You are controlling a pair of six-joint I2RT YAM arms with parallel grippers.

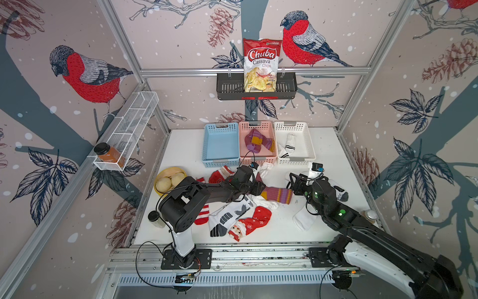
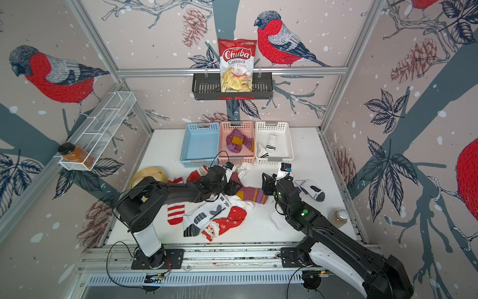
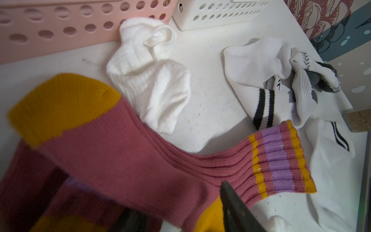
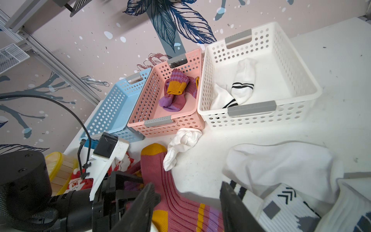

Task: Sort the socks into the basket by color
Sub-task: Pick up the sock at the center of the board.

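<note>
- Two black robot arms lean over a white table (image 1: pixel 181 155) strewn with socks, inside a booth papered with bullfinches.
- The left gripper (image 1: pixel 260 190) sits low over the heel end of a maroon sock (image 1: pixel 278 195) banded in mustard and lilac. In the left wrist view its dark fingers (image 3: pixel 234 204) flank the mustard heel, but whether they pinch the cloth cannot be told.
- The right gripper (image 4: pixel 187 190) hangs over the same sock's striped cuff, jaws parted, with the cuff showing between them.
- Three baskets stand in a row along the table's far edge. The blue basket (image 1: pixel 222 126) is on the left arm's side, the pink basket (image 1: pixel 256 124) is in the middle and the white basket (image 1: pixel 307 145) is on the right arm's side.
- The pink basket holds maroon-and-mustard socks (image 1: pixel 258 141), and the white basket holds white socks with black stripes (image 1: pixel 288 146).
- A balled white sock (image 1: pixel 266 168) lies on the table just in front of the pink basket.
- Nearer the arms' bases lie a Santa sock (image 1: pixel 252 222), a red-and-white striped sock (image 1: pixel 203 216) and a white sock with black marks (image 1: pixel 227 216).
- A black-striped white sock (image 1: pixel 305 218) lies partly under the right arm, and a white-and-grey sock (image 1: pixel 340 191) lies beyond that arm.
- A yellow bowl (image 1: pixel 169 178) stands near the left arm, and a chips bag (image 1: pixel 261 64) stands in a black shelf (image 1: pixel 227 88) on the back wall.
</note>
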